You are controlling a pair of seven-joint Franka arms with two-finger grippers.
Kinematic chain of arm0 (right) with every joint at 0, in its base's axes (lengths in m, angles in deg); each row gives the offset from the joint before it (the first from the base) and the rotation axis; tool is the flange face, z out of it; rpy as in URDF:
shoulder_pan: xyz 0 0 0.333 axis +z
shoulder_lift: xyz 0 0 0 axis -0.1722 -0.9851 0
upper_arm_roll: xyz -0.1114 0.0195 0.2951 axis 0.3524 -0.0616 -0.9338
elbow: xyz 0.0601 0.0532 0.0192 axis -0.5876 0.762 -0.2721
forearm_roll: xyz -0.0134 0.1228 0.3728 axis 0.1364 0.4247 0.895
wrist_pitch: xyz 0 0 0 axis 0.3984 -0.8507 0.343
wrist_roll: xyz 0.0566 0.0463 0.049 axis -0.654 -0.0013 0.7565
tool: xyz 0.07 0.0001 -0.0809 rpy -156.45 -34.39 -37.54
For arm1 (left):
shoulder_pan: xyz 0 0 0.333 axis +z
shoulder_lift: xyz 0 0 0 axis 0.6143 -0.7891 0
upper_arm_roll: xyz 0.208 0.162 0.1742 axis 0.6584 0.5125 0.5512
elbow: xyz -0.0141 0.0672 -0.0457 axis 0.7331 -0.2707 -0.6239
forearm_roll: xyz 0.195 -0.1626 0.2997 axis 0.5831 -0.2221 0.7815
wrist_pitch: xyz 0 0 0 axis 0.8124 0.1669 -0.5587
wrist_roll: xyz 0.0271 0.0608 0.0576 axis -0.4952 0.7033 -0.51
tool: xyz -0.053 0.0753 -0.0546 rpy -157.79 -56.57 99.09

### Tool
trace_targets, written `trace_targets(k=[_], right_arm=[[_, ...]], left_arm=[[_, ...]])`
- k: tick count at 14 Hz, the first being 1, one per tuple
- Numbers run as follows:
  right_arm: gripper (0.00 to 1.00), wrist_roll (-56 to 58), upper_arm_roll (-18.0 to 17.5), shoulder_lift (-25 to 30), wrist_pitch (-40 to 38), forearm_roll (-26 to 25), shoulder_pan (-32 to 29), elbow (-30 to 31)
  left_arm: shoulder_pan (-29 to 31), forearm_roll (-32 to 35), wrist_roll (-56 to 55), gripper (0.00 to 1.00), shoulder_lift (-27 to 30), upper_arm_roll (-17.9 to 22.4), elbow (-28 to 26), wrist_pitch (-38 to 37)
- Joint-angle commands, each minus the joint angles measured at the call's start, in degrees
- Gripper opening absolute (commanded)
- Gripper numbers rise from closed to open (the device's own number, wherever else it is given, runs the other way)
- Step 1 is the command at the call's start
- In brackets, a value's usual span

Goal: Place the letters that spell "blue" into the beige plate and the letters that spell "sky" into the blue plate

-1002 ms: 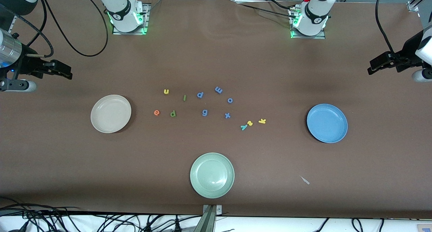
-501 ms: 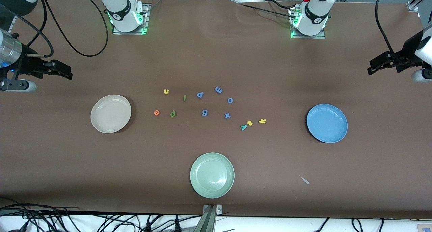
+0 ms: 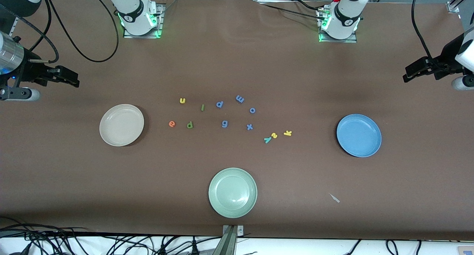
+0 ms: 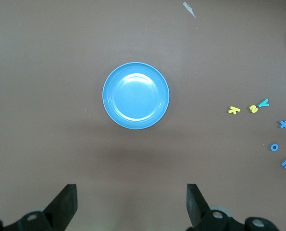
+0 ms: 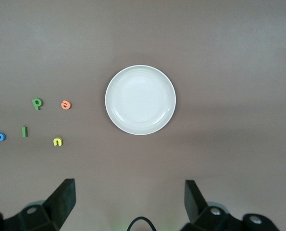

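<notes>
Item: table, brown cover, nothing yet sorted. The beige plate [image 3: 121,125] was found bare toward the right arm's end of the table; the blue plate [image 3: 359,135] was found bare toward the left arm's end. A pale green plate [image 3: 232,192] was recorded nearest the front camera, between the two.

Letters for "blue", all lying flat on the cloth near the beige plate: orange "e" [image 3: 172,123], dark green "b" [image 3: 190,124], yellow "u" [image 3: 182,100], light-green "l" [image 3: 202,107], its long axis running roughly toward the bases. Letters for "sky", clustered closer to the blue plate: yellow "k" [image 3: 287,133], yellow "s" [image 3: 274,135], teal "y" [image 3: 267,139], the last two nearly touching. Blue letters [image 3: 224,123] were noted between the groups, not required.

Right gripper [image 5: 128,202]: held high over the table's right-arm end, fingers spread wide, nothing grasped. Left gripper [image 4: 131,204]: likewise high at the left-arm end, spread wide, nothing grasped.

Governing relation, as judged: the "blue" group lay nearer the right arm, the "sky" group nearer the left arm.
</notes>
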Motion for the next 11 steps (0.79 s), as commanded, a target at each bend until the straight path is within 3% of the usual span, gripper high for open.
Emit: trace_targets(k=[1,11], right_arm=[[1.0,0.22,-0.01,-0.44,-0.46,1.1,-0.2,-1.41],[1.0,0.31,-0.01,-0.53,-0.46,1.1,-0.2,-1.41]], left_arm=[[0.05,1.29,-0.26,1.0,0.8,-0.42,-0.4,0.34],[-0.74,1.11,0.0,1.0,-0.42,-0.6,-0.14,0.86]])
